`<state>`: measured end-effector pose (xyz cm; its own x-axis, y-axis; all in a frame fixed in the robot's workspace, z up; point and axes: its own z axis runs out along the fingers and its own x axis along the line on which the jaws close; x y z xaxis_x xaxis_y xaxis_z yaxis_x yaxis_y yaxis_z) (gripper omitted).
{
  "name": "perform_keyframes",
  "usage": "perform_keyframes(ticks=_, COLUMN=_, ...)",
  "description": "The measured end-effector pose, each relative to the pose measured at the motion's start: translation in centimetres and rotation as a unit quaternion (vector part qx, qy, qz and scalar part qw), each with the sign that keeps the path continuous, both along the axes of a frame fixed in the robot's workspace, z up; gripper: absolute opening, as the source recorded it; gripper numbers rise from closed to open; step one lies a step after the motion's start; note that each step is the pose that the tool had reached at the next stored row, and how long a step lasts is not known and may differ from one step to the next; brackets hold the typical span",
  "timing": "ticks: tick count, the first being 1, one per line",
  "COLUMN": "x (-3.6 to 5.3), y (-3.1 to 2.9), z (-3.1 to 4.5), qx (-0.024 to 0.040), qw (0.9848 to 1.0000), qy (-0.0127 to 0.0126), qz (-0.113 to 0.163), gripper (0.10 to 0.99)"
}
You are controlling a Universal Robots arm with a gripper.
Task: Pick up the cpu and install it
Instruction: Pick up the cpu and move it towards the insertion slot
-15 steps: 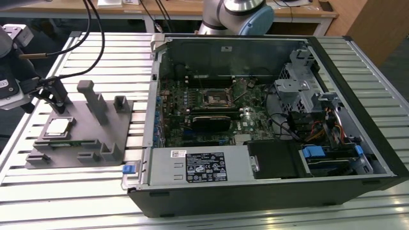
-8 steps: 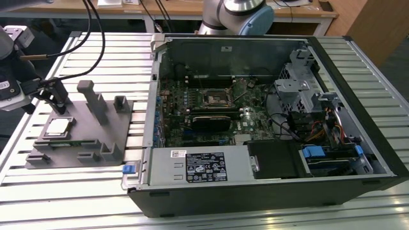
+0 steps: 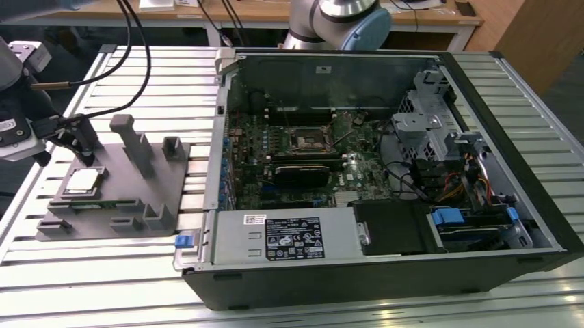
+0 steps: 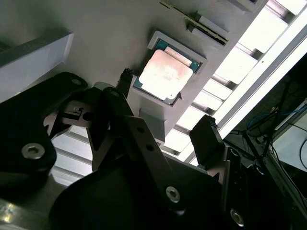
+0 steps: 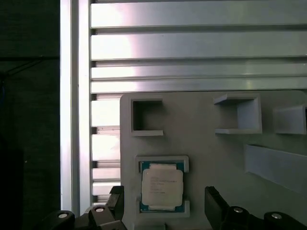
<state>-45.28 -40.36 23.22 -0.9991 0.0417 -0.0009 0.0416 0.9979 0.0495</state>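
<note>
The cpu (image 3: 82,181) lies flat, pale metal top up, in a square pocket of the grey fixture (image 3: 114,236) at the exterior view's left. Both wrist views show the cpu (image 4: 165,74) (image 5: 162,188) seated in that pocket. My gripper (image 3: 84,152) hangs just above it and is open. Its two dark fingertips (image 4: 207,136) stand on either side of the chip with nothing between them, and they appear clear of the chip. In the first wrist view the gripper (image 5: 164,203) straddles the cpu's pocket.
An open computer case (image 3: 511,102) fills the exterior view's right, with the dark motherboard socket (image 3: 310,140) in its middle. Tall grey fixture blocks (image 3: 137,147) rise just beside the gripper. Black cables (image 3: 128,41) trail from the arm. Everything rests on a slatted metal table (image 3: 91,287).
</note>
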Motion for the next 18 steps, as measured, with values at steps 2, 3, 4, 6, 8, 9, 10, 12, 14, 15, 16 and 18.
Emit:
perform_keyframes(ticks=2, x=0.0, y=-0.02, z=-0.13, qx=-0.002, qw=1.0, qy=0.0001, qz=0.0, gripper=0.761)
perform_keyframes(ticks=3, x=0.0, y=-0.05, z=-0.18, qx=-0.0021, qw=1.0, qy=0.0002, qz=0.0, gripper=0.761)
perform_keyframes(ticks=4, x=0.0, y=-0.11, z=-0.23, qx=-0.0016, qw=1.0, qy=0.0003, qz=0.0, gripper=0.761)
perform_keyframes(ticks=6, x=0.0, y=-0.26, z=-0.32, qx=0.0, qw=1.0, qy=0.0003, qz=0.0, gripper=0.761)
perform_keyframes(ticks=8, x=0.01, y=-0.33, z=-0.41, qx=0.0002, qw=1.0, qy=0.0002, qz=0.0, gripper=0.761)
perform_keyframes(ticks=9, x=0.0, y=-0.34, z=-0.46, qx=0.0002, qw=1.0, qy=0.0002, qz=0.0, gripper=0.761)
perform_keyframes(ticks=10, x=0.0, y=-0.35, z=-0.48, qx=0.0001, qw=1.0, qy=0.0003, qz=0.0, gripper=0.761)
perform_keyframes(ticks=12, x=0.0, y=-0.36, z=-0.55, qx=0.0002, qw=1.0, qy=0.0003, qz=0.0, gripper=0.761)
perform_keyframes(ticks=14, x=0.0, y=-0.36, z=-0.61, qx=0.0002, qw=1.0, qy=0.0003, qz=0.0, gripper=0.761)
perform_keyframes(ticks=15, x=0.0, y=-0.37, z=-0.65, qx=0.0002, qw=1.0, qy=0.0003, qz=0.0, gripper=0.761)
perform_keyframes(ticks=16, x=0.0, y=-0.37, z=-0.69, qx=0.0002, qw=1.0, qy=0.0004, qz=0.0, gripper=0.761)
perform_keyframes(ticks=18, x=0.01, y=-0.37, z=-0.79, qx=0.0002, qw=1.0, qy=0.0003, qz=0.0, gripper=0.761)
